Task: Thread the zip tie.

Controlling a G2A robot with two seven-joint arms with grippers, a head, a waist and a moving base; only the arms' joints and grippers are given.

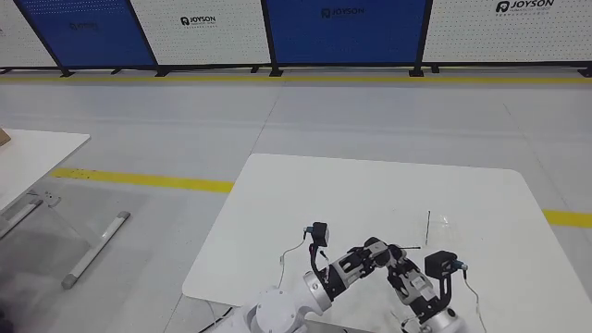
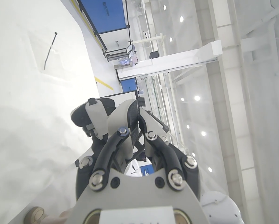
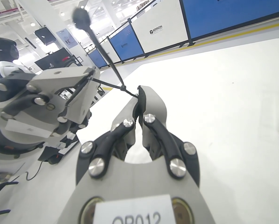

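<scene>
**Top view.** The left gripper (image 1: pixel 377 255) and right gripper (image 1: pixel 400 261) are found tip to tip above the desk (image 1: pixel 370 194). They sit on the robot's side of the spare zip tie (image 1: pixel 427 228), near it but apart. A short dark length of the held zip tie (image 1: pixel 412 248) is seen projecting toward the spare zip tie. Bare desk is noted beyond the spare zip tie and on either side of it. The desk's near edge lies close behind the grippers, so room for drawing the ends apart is judged better sideways.

**Left wrist view.** The left gripper (image 2: pixel 137 115) is seen with its fingers pressed together. The spare zip tie (image 2: pixel 50 50) lies flat on a clear sheet (image 2: pixel 39 59), untouched, well in from the desk's rounded corner.

**Right wrist view.** The right gripper (image 3: pixel 139 95) is clamped on one thin end of the held zip tie (image 3: pixel 106 58). The left gripper (image 3: pixel 91 76) is clamped on another thin stretch. The two stretches meet between the grippers, and a thicker strap rises from that junction to a blurred end. This two-point hold is judged to keep the tail taut and lined up with the head. Whether the tail is already through cannot be told.
</scene>
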